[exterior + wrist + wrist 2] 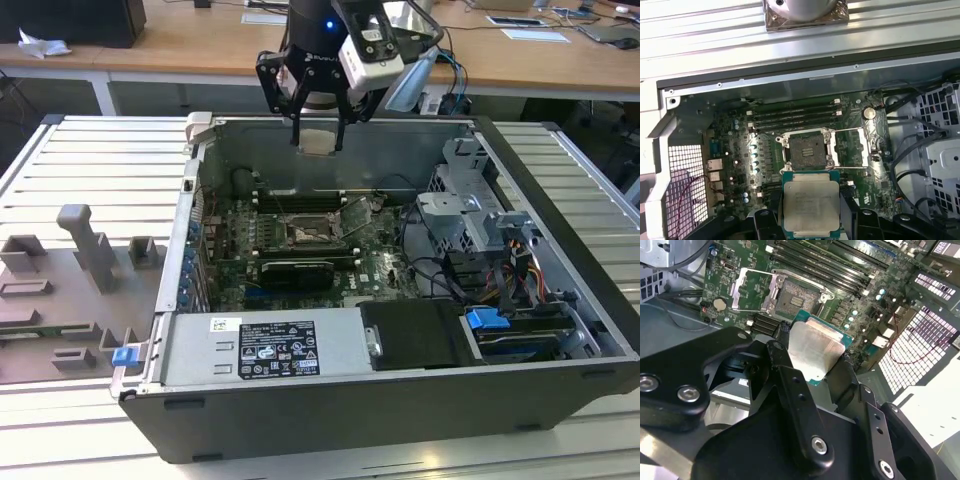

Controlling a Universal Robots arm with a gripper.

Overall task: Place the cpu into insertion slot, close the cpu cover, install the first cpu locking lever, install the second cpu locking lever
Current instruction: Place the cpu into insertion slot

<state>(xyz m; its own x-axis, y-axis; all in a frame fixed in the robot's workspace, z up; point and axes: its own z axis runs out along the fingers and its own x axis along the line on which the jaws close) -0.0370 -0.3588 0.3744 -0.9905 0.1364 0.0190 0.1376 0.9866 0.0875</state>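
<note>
My gripper (pixel 318 138) hangs above the open computer case, shut on the cpu (pixel 318 141), a flat pale silvery square chip held by its edges. In both wrist views the cpu (pixel 812 352) (pixel 810 205) sits between the black fingers (pixel 776 354) (pixel 848 201). Well below it, on the green board, the insertion slot (pixel 305 236) (pixel 792 301) (pixel 806 149) lies bare, its dark centre showing inside a silver rim. The cpu cover (pixel 747 287) (pixel 852 146) is flipped open and lies flat beside the slot.
Long memory slots (pixel 300 200) run behind the socket and a black card (pixel 297 270) in front. A labelled power supply (pixel 265 350) fills the case's near side; a drive cage (pixel 470 210) and cables (pixel 440 270) crowd the exterior view's right. Grey fixtures (pixel 85 255) stand at its left.
</note>
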